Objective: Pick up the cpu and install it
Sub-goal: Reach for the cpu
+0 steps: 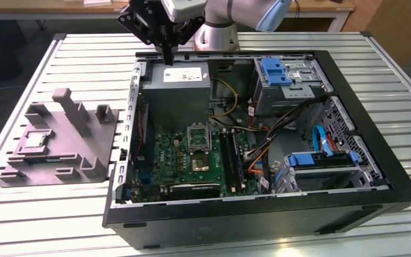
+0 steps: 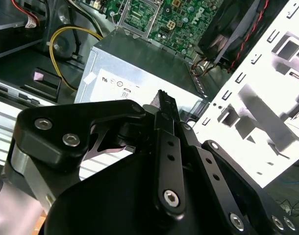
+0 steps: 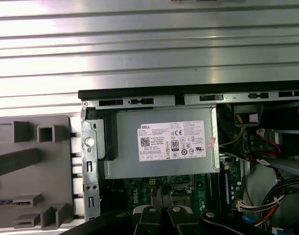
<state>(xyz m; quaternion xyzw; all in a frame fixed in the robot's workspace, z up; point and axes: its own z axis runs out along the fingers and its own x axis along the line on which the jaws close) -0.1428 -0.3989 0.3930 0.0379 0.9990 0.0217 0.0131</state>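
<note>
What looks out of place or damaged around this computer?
Nothing stands out. The cpu lies flat in the grey tray beside the open computer case, and the gripper hangs over the power supply.

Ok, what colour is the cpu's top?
Silvery-grey with a darker rim; the cpu shows best in the exterior view, on the grey fixture.

Socket [image 1: 197, 135] seems open above; power supply [image 1: 178, 99] and cables [image 1: 277, 131] crowd it.
</note>
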